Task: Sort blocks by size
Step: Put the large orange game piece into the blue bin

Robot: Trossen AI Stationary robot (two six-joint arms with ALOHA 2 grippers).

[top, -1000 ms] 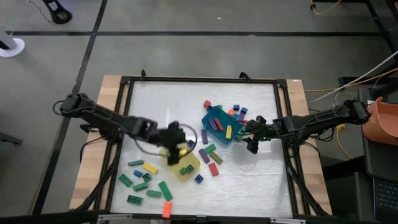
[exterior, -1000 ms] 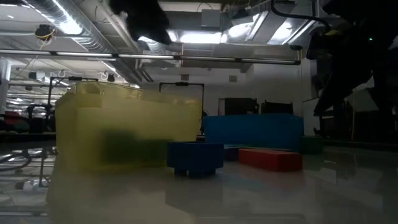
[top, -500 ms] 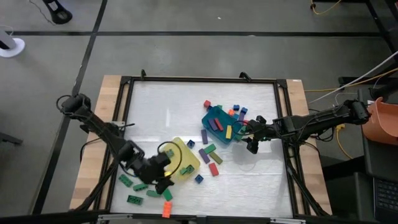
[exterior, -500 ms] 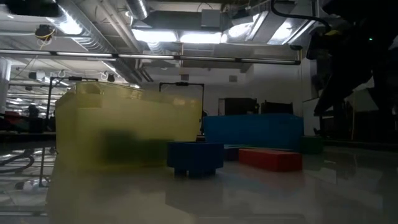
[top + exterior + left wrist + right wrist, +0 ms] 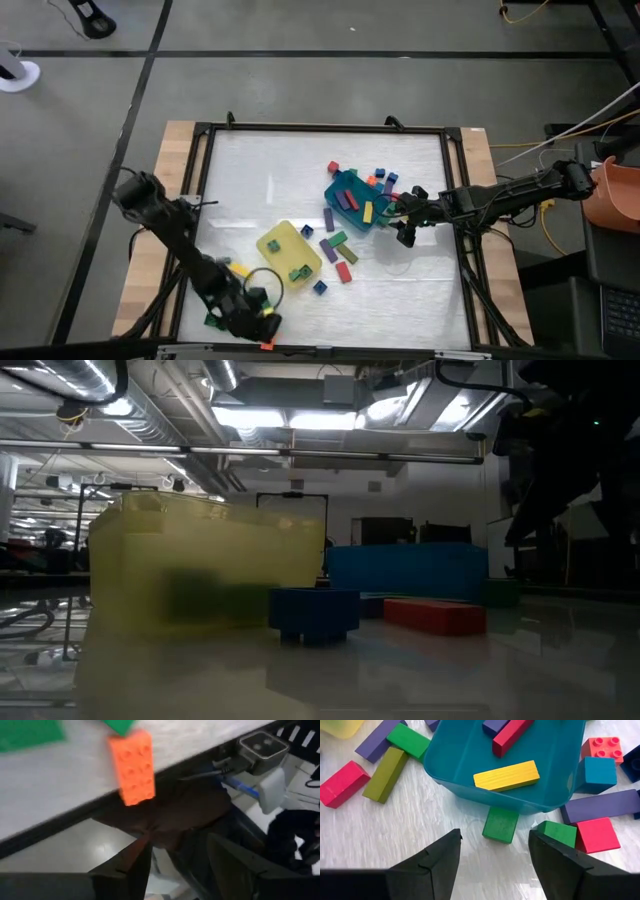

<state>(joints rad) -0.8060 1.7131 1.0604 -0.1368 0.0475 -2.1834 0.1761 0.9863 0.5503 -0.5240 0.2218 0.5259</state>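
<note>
Orange block [image 5: 132, 767] at table edge; left fingers [image 5: 125, 870] apart, empty; right fingers [image 5: 440, 860] apart, empty.

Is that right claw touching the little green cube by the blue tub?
Apart. In the right wrist view the right gripper is open, and bare table shows between its fingers and the green cube beside the teal tray.

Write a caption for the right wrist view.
Open right gripper faces teal tray holding yellow bar, green cube just outside.
</note>
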